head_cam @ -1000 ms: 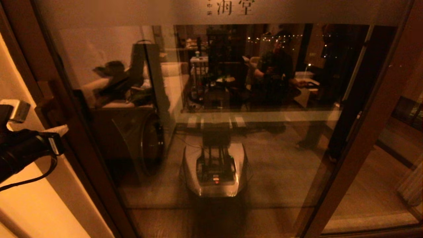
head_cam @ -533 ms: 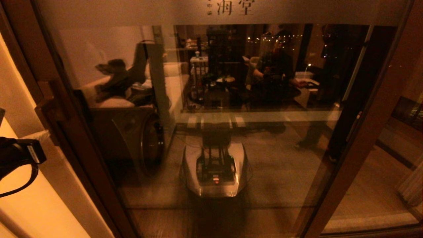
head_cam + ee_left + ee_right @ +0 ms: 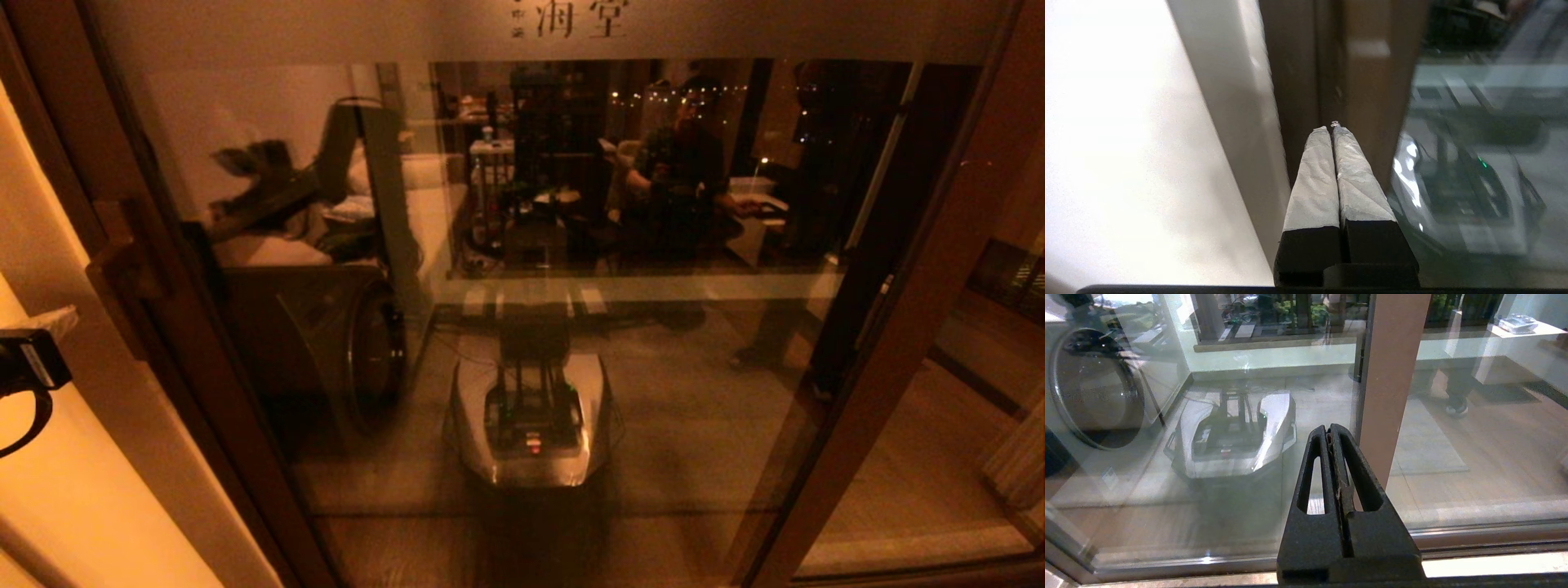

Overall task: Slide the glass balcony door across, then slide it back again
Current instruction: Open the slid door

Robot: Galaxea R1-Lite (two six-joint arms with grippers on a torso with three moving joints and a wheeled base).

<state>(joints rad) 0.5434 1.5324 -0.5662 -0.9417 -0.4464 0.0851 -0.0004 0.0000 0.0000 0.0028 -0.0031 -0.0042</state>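
The glass balcony door (image 3: 571,245) fills the head view; its frosted top band (image 3: 735,28) carries dark characters. Its brown left stile (image 3: 175,327) carries the blocky wooden handle (image 3: 122,273). My left gripper (image 3: 45,327) sits at the far left edge, below and left of the handle and apart from it. In the left wrist view the taped fingers (image 3: 1314,179) are shut with nothing between them, and the left gripper (image 3: 1331,128) points at the brown stile (image 3: 1367,81). My right gripper (image 3: 1328,428) is shut and empty, low before the glass near a brown upright (image 3: 1392,367). It is out of the head view.
A pale wall (image 3: 49,490) runs left of the door. The door's right stile (image 3: 898,343) slants down, with more glass and floor beyond it. The glass reflects my base (image 3: 531,416). A floor track (image 3: 1474,539) runs under the glass.
My left gripper has drawn back to the left, away from the handle, until only its tip shows. The door has not visibly shifted.
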